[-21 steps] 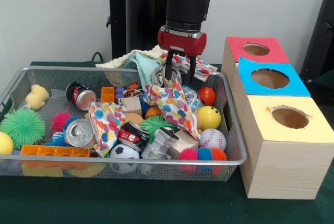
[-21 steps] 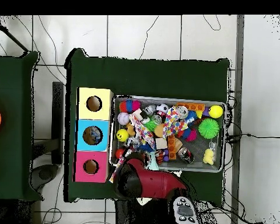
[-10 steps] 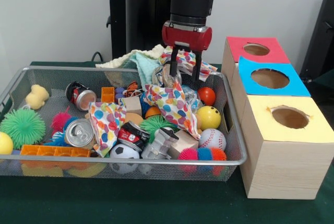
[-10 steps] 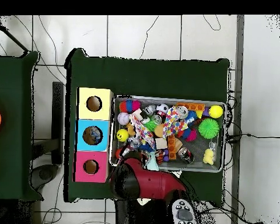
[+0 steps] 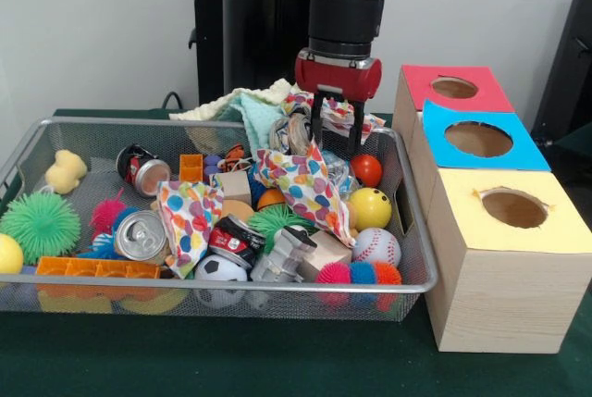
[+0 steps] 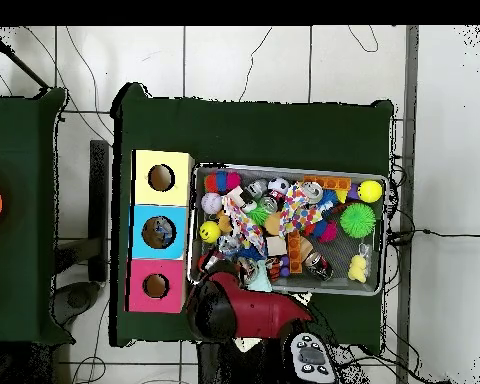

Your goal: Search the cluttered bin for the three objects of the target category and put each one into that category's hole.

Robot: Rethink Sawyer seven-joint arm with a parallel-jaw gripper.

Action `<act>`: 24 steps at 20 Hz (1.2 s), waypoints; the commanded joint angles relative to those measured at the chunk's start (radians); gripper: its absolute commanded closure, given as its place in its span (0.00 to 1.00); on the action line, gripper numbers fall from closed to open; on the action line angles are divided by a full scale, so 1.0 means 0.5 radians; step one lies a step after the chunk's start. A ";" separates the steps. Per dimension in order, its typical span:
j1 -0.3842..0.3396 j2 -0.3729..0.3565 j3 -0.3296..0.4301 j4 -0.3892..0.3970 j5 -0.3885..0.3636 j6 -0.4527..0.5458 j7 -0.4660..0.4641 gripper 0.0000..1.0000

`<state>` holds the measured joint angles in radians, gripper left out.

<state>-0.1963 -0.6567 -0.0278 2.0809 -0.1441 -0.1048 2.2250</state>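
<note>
My gripper (image 5: 336, 141) hangs open over the back right of the wire bin (image 5: 222, 284), just above a spotted cloth (image 5: 305, 184); nothing sits between its fingers (image 5: 317, 119). The bin holds drink cans (image 5: 141, 235), (image 5: 143, 170), (image 5: 234, 240), balls such as a yellow smiley ball (image 5: 370, 207), a baseball (image 5: 376, 246), a red ball (image 5: 367, 169) and a soccer ball (image 5: 220, 272), and orange blocks (image 5: 97, 268). In the overhead view the red arm (image 6: 246, 312) covers the gripper at the bin's lower left corner (image 6: 198, 276).
Three wooden boxes with round holes stand right of the bin: red top (image 5: 453, 88), blue top (image 5: 478, 138), yellow top (image 5: 513, 207). Green spiky ball (image 5: 39, 224), yellow duck (image 5: 65, 171), second spotted cloth (image 5: 188, 217) and pale cloths (image 5: 242, 105) over the back rim.
The gripper has shifted slightly right toward the boxes, with nothing in it. The bin's contents look unmoved.
</note>
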 commanded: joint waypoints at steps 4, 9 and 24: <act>-0.068 0.220 0.142 -0.272 -0.032 -0.264 0.212 0.00; -0.073 0.262 0.127 -0.305 -0.034 -0.301 0.192 0.00; 0.002 0.377 0.017 -0.390 0.029 -0.433 0.242 0.00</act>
<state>-0.1729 -0.5228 -0.0584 2.0057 -0.1437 -0.2238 2.2250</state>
